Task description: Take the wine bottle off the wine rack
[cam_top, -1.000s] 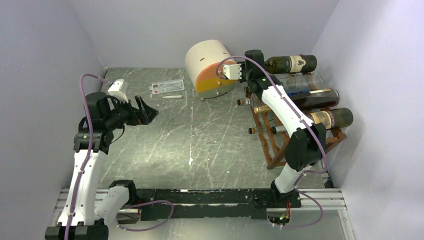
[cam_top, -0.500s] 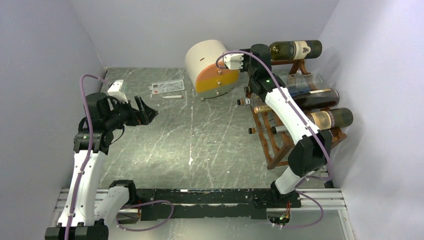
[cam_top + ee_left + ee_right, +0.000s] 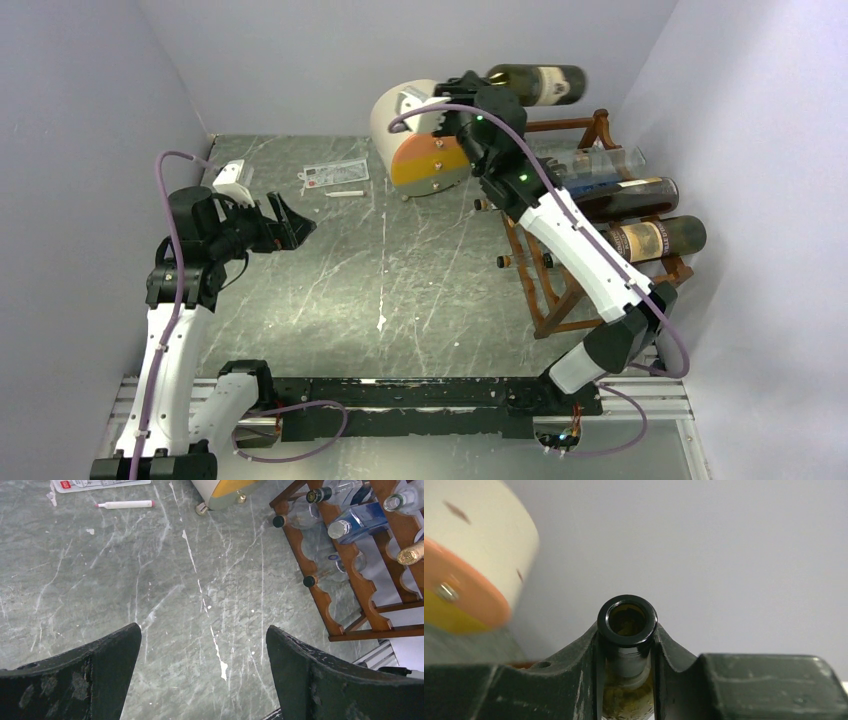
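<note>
My right gripper [image 3: 478, 92] is shut on the neck of a dark green wine bottle [image 3: 538, 84] with a cream label and holds it level in the air, above and left of the reddish-brown wine rack [image 3: 590, 127]. In the right wrist view the bottle's open mouth [image 3: 627, 620] sits between my two fingers. The rack stands at the right wall with several bottles lying in it; it also shows in the left wrist view [image 3: 350, 575]. My left gripper [image 3: 290, 226] is open and empty, held above the table at the left; its fingers [image 3: 100, 675] frame bare tabletop.
A round cream-and-orange drawer box [image 3: 420, 135] stands at the back, just left of the held bottle. A flat packet [image 3: 335, 174] and a white pen [image 3: 344, 192] lie at the back left.
My right gripper has lifted the wine bottle up off the rack's top tier and carried it left toward the drawer box. The left arm has not moved.
</note>
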